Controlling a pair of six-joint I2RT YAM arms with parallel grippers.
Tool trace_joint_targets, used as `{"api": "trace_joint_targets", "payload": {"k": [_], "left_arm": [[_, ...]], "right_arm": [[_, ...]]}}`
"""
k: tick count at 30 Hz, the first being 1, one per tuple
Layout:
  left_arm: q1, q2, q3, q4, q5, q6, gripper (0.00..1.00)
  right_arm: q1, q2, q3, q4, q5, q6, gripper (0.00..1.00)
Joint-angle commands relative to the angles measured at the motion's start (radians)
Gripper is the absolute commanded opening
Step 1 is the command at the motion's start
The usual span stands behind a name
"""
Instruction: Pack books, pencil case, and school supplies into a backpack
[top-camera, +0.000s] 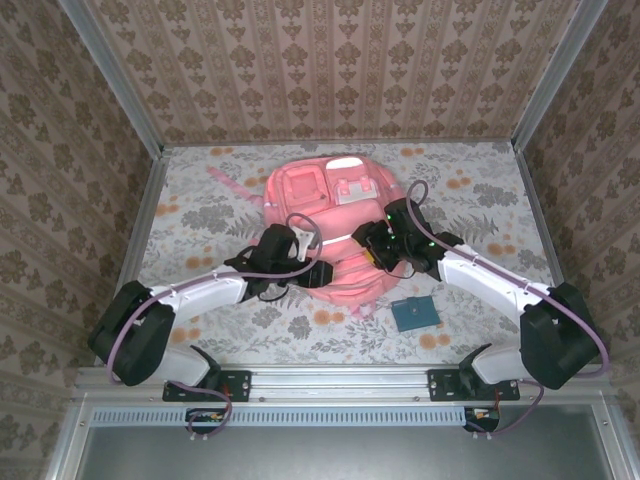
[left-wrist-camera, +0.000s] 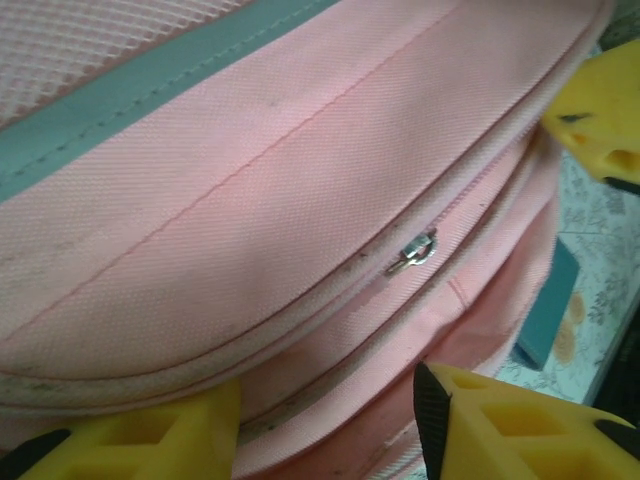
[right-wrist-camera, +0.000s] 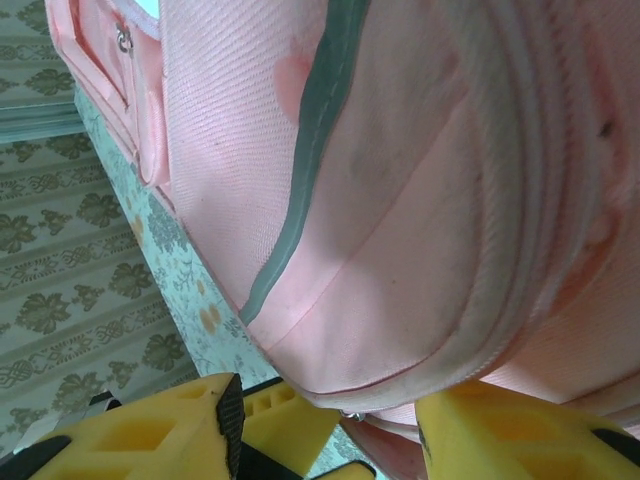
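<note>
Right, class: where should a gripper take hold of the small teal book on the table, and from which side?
Probably the edge away from the backpack, reached from above by the right gripper. The teal book lies flat on the table, one corner close to the backpack, the far side free.

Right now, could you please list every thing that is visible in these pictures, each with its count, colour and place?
backpack: one, salmon pink with a grey-green stripe, lying in the middle of the table
zipper pulls: at least two, silver, on different zip lines of the backpack
small book: one, teal, flat on the table, to the near right of the backpack
table: one, pale floral cover with orange spots, under everything
walls: three, beige patterned wallpaper, at the left, far and right sides
left arm: one, white and black, reaching to the backpack
right arm: one, white and black, reaching to the backpack
left gripper: one, yellow fingers, open, at the backpack's edge
right gripper: one, yellow fingers, open, at the backpack's edge
</note>
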Motion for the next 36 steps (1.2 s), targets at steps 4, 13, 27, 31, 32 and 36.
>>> {"api": "trace_joint_targets", "payload": {"k": [4, 13, 27, 31, 32, 36], "left_arm": [[-0.027, 0.0, 0.008, 0.118, 0.011, -0.035, 0.47], [-0.04, 0.002, -0.03, 0.217, -0.063, -0.062, 0.51], [-0.042, -0.05, -0.086, 0.24, -0.212, -0.096, 0.55], [-0.04, -0.06, -0.101, 0.282, -0.213, -0.127, 0.58], [-0.039, -0.056, -0.099, 0.289, -0.202, -0.133, 0.59], [-0.037, -0.036, -0.085, 0.305, -0.177, -0.16, 0.59]], "right_arm": [[0.012, 0.035, 0.013, 0.053, -0.033, 0.023, 0.49], [0.019, 0.075, 0.023, 0.067, 0.003, 0.025, 0.47], [0.026, 0.085, 0.035, 0.246, -0.019, 0.038, 0.14], [0.031, 0.099, 0.035, 0.293, -0.045, 0.068, 0.12], [0.032, 0.104, 0.037, 0.306, -0.055, 0.075, 0.11], [0.038, 0.123, 0.053, 0.329, -0.078, 0.092, 0.1]]}}
